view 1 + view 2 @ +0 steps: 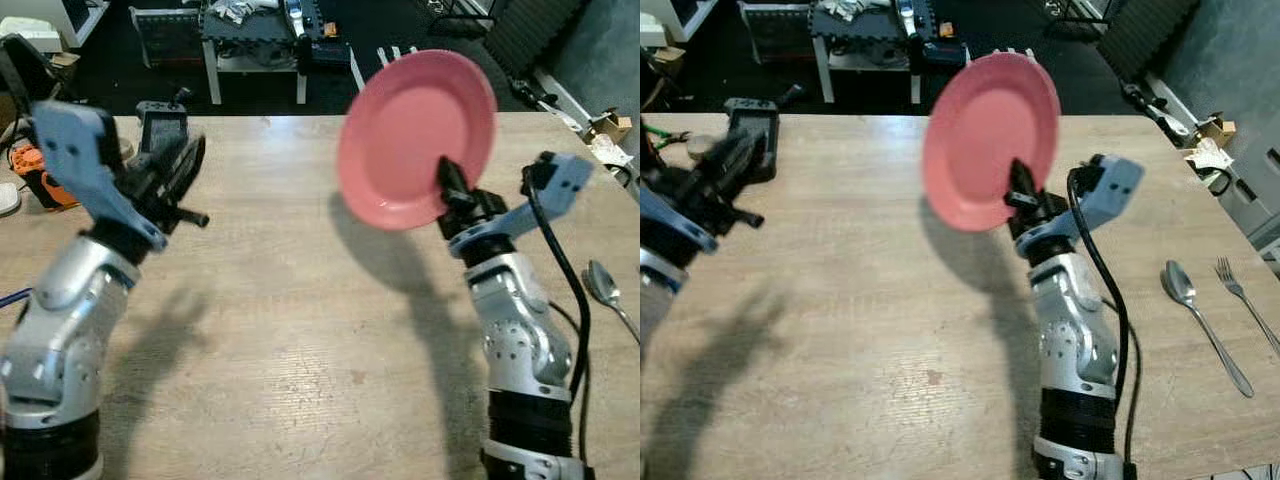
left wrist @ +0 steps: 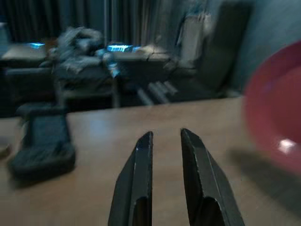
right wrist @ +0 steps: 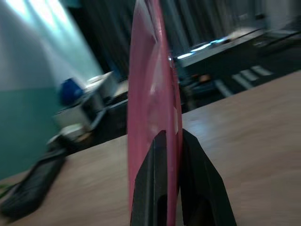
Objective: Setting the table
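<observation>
One pink plate [image 1: 415,135] is being held by the right gripper [image 1: 1021,190], whose two black fingers are pinching the lower rim from either side — one finger [image 3: 153,181] on the back face, the other on the eating face — with only the plate's thickness between them. The plate is standing nearly on edge in the air above the wooden table [image 1: 300,300], tilted a little, with its shadow lying on the boards beneath it.

It is looking stiff and smooth, probably plastic or glazed ware, and light enough for a rim pinch. Being gripped low on one edge with most of its disc above the fingers, it is likely wanting to swivel or slip, so a deep bite on the rim is the sensible hold, and if it is ceramic a gentle lowering is called for.

The left gripper [image 2: 167,160] is hovering over the table well to the plate's left, holding nothing, its fingers nearly parallel with a narrow gap between them.

Counting outward from the plate: one spoon [image 1: 1185,290] and one fork [image 1: 1240,290] are lying side by side on the table to its right — near each other but apart. One dark rectangular object [image 1: 752,125] is sitting by the table's far edge, well to the plate's left; what it is I cannot tell.
</observation>
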Robot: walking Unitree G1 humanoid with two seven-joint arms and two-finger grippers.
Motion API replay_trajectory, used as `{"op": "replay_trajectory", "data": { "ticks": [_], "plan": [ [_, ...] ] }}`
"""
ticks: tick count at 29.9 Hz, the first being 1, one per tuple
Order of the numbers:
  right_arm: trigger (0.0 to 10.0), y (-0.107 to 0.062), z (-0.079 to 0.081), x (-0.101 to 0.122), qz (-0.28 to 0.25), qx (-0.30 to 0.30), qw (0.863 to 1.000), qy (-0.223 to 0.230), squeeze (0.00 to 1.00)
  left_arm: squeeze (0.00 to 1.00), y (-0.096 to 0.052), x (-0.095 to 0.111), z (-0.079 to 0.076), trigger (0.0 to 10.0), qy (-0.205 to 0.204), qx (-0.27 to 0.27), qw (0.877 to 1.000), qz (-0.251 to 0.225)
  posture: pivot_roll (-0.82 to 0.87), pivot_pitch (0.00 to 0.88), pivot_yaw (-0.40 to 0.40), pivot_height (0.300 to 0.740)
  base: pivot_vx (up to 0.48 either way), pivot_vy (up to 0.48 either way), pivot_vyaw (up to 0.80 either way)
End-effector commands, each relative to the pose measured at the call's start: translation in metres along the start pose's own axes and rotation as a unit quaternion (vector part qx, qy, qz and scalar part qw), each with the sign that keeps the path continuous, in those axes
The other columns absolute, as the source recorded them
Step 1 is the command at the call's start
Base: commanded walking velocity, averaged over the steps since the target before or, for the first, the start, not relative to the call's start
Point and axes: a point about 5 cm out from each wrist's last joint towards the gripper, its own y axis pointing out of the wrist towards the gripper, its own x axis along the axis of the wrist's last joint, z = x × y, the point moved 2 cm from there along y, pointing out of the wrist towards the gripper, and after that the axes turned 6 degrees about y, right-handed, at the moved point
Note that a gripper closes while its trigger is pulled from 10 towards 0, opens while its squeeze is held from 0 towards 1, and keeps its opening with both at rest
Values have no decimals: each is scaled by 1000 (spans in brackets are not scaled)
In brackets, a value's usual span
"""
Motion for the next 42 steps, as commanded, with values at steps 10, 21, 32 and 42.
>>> {"op": "replay_trajectory", "data": {
  "ticks": [10,21,32,42],
  "plan": [
    [10000,-8,-17,2,-45,-78,996,-12,0,0,-2,-41,-2,10000,22,60,994,94,48,63,97,740,0,0,0],
    [10000,-8,-9,-11,-29,-72,997,-17,0,0,6,-44,0,10000,27,94,991,90,47,65,91,740,-57,0,0],
    [10000,-8,-12,-17,-19,-77,997,-20,0,0,5,-44,-4,10000,28,89,992,84,47,69,84,740,-351,0,0],
    [10000,-6,-10,-19,-13,-70,997,-25,0,0,5,-45,-5,10000,29,91,992,81,42,63,68,740,-300,0,0]
  ]
}}
